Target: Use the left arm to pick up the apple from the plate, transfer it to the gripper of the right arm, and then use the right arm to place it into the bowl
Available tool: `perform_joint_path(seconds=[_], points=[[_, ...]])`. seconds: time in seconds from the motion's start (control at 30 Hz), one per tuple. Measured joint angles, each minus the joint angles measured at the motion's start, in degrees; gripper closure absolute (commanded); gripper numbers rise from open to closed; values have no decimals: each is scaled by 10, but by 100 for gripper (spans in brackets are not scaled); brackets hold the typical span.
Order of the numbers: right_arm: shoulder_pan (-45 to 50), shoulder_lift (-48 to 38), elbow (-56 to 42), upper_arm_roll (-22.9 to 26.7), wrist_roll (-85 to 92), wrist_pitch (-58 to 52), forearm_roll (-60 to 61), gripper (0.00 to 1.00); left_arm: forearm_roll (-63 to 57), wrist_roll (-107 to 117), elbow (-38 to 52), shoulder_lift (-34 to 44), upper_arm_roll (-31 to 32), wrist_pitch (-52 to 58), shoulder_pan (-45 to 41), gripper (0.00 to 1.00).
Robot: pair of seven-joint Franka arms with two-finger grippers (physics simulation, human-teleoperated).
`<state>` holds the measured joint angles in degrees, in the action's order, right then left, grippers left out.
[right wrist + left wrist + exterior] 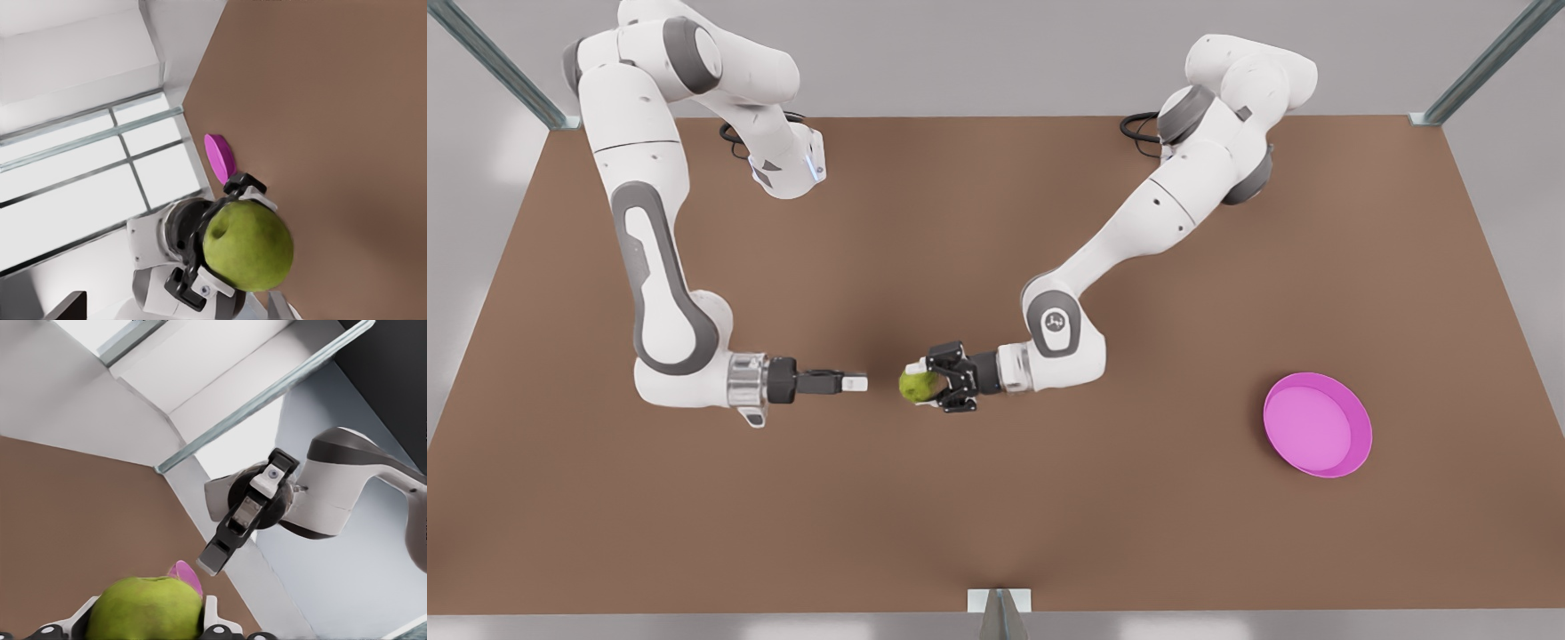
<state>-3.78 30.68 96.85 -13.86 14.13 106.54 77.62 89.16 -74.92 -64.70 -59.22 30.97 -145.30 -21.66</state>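
My left gripper (927, 388) is clamped on the apple (919, 386), held above the table (996, 267) mid-scene, well apart from the plate (1318, 425). My right gripper (855, 383) points at the apple, just beside it w/ a gap; can't tell if its 2 fingers are apart or together.

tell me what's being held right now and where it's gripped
The left gripper holds the apple, its black fingers clamped on opposite sides of the fruit, above the table. The right gripper, facing it with a gap between, holds nothing.
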Motion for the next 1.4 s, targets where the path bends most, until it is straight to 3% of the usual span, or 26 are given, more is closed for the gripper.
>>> perform_joint_path(seconds=[0.57,0.73,1.4], points=[[37,64,-15,-10,160,55,28,0,8,-310,-1,-5,1,-10,-5,30],[33,63,4,-29,193,57,30,0,8,-359,-1,-9,1,-11,-7,30],[68,77,-5,-30,271,87,49,0,9,-464,-1,-13,1,-10,-8,30]])
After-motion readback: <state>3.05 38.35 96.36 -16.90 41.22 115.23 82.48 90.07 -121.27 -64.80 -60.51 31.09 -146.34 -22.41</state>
